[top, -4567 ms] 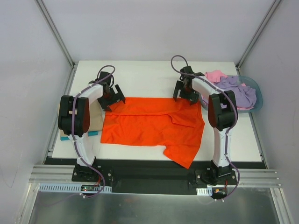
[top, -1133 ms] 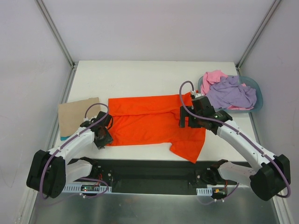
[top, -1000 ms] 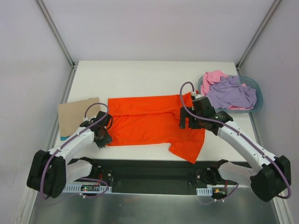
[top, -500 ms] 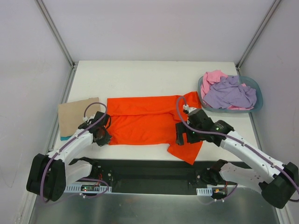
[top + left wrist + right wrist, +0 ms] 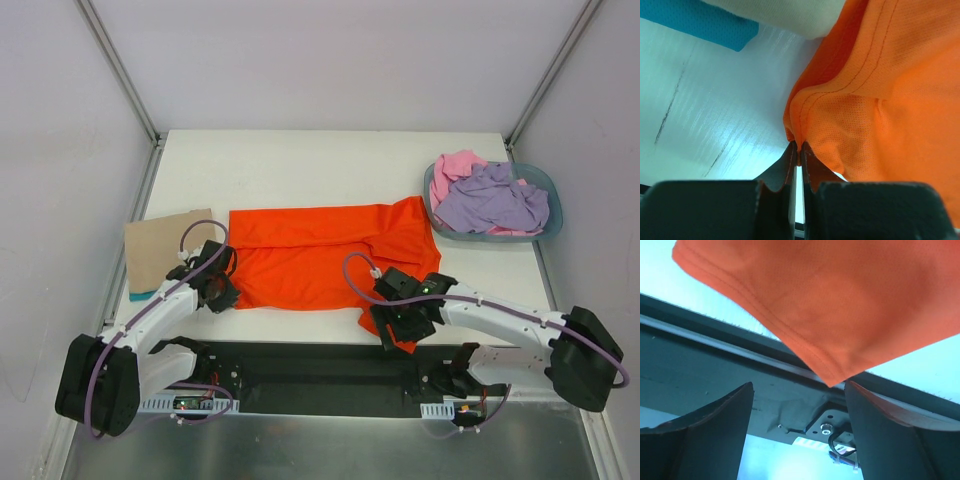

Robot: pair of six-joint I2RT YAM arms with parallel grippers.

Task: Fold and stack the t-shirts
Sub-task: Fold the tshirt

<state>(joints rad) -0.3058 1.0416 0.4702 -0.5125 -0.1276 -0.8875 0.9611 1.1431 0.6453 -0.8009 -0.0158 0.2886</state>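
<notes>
**Orange shirt** (image 5: 320, 260): lying spread across the middle of the table (image 5: 300, 170), with a fold line running near its far edge. One pointed flap is drooping over the near edge on the right. Likely laid flat so that both arms can be working its near side for the next fold.

**Left claw** (image 5: 215, 290): pinching the shirt's near-left hem corner. In the wrist view its jaws are clamping shut on a bunched ridge of stitched cloth (image 5: 799, 150).

**Right claw** (image 5: 400, 325): spread wide and gripping nothing. The drooping flap's tip is hanging between its fingers (image 5: 797, 390), above the dark rail. Probably lining up to take that corner.

**Purple shirt** (image 5: 495, 205) and **pink shirt** (image 5: 455, 165): sitting crumpled together in the basin (image 5: 553, 215) at the far right, apparently waiting their turn.

**Hard to make out:** whether the right fingers are touching the cloth. The overhead view is hiding part of the flap under the claw. The tan piece (image 5: 165, 240) and teal strip (image 5: 140, 295) beside the left claw are not identifiable.
</notes>
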